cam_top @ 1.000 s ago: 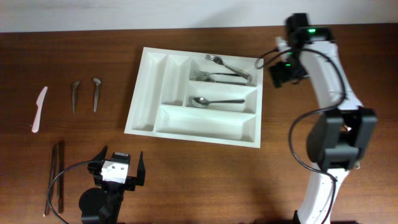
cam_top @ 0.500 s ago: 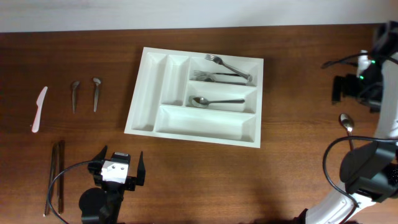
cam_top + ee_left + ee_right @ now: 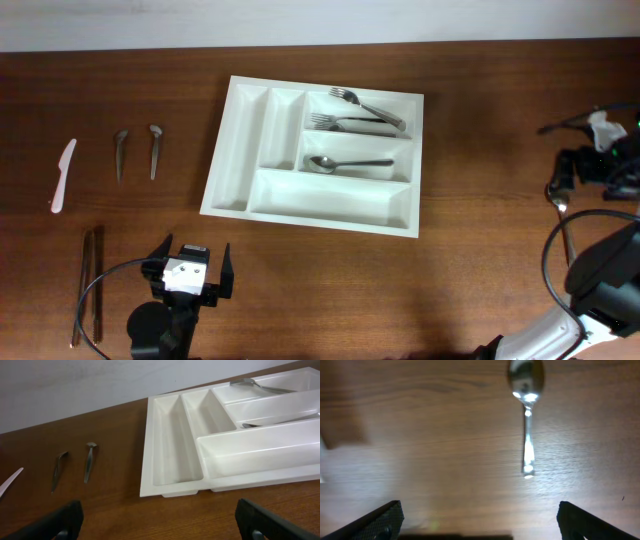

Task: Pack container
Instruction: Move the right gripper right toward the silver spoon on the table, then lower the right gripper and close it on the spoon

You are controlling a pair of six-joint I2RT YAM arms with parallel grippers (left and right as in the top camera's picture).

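Left gripper [image 3: 193,258]: near table edge, jaws spread wide with nothing between them, aimed toward the container.
Left arm pose: low and folded over its base, wrist level; in its own wrist view the fingers [image 3: 55,522] show only as dark tips in the bottom corners.
Dark sticks [image 3: 90,288]: a long thin pair lying side by side, just left of the left gripper; seen from overhead only.
Container [image 3: 330,200]: mid-table and flat, well apart from both grippers; its near left corner fills the left wrist view.
Tray spoon [image 3: 345,162]: in the middle long compartment, bowl to the left.
Forks [image 3: 360,112]: two in the far long compartment; the left wrist view catches only one of them.
Short metal utensils [image 3: 137,152]: two side by side left of the container; the wrist view shows their heads bent.
White plastic knife [image 3: 63,175]: farthest left; only its tip enters the left wrist view.
Right gripper [image 3: 480,522]: fingers wide apart and holding nothing, above bare wood.
Table spoon [image 3: 526,410]: ahead of the right gripper, bowl pointing away; overhead it is partly hidden.
Right arm pose: rises along the right edge, wrist turned down over the spoon.
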